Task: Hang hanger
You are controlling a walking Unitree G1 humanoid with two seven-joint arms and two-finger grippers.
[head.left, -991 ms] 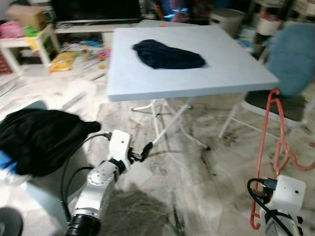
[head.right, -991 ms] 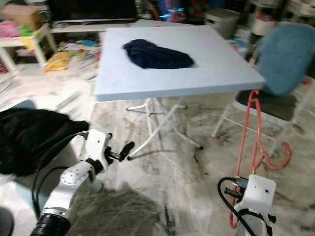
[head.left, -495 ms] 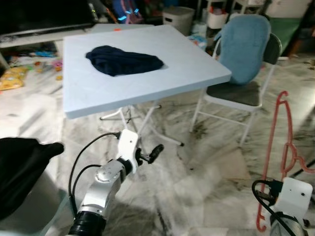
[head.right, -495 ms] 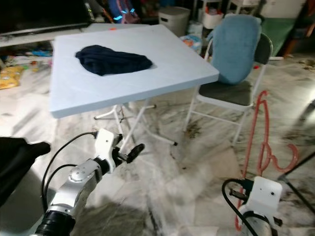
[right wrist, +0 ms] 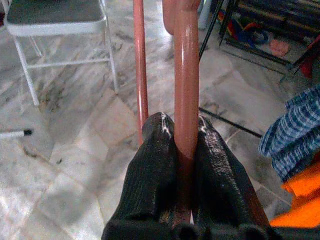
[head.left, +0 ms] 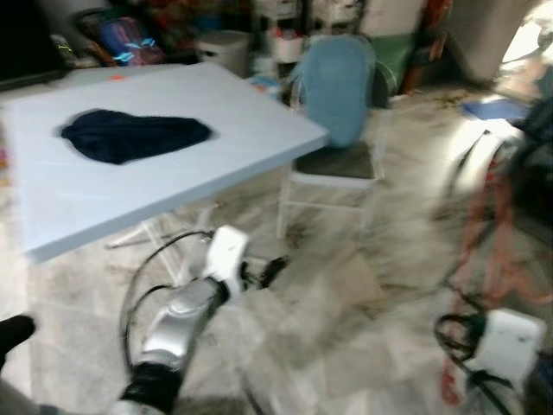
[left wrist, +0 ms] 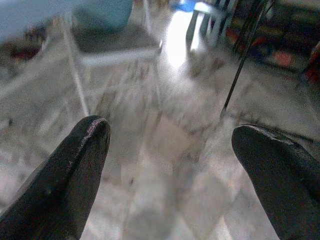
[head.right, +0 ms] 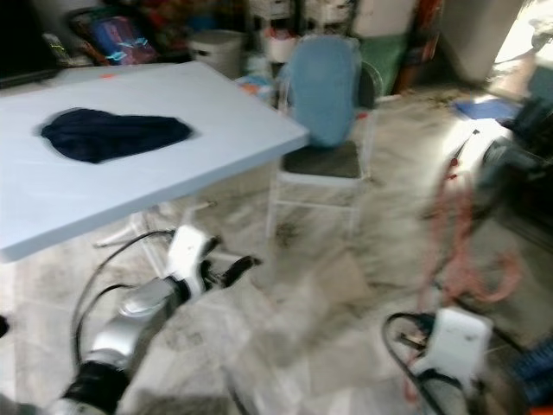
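Head views blurred; wrist views sharper.

Right gripper (right wrist: 182,137): both black fingers pressed together on a bar of the red plastic hanger (right wrist: 186,75), bar running straight up out of the pinch between the pads. A second, thinner bar of the same hanger stands just beside the gripper, parallel to the first. In the head views the hanger rises as a smeared red streak above the right wrist housing (head.left: 510,341).

Left gripper (left wrist: 170,165): fingers spread wide, nothing between them, held at about table height over the marble floor (left wrist: 165,150).

Containers: a lidded white bin (head.left: 223,49) stands well beyond the left gripper, past the far edge of the folding table (head.left: 251,112); contents cannot be told. A dark blue garment (head.left: 134,137) lies bunched on the tabletop, well apart from both grippers.

Edges and room: ahead of the left gripper, open floor up to the white legs of a folding chair (head.left: 333,164) with a blue cloth over its back. The table's near edge overhangs beside the left arm. Ahead of the right gripper, bare floor, the chair's legs to one side, thin black stand legs (right wrist: 235,127) crossing the floor beyond. Near the right gripper hang a blue plaid cloth (right wrist: 292,132) and an orange cloth (right wrist: 302,200).
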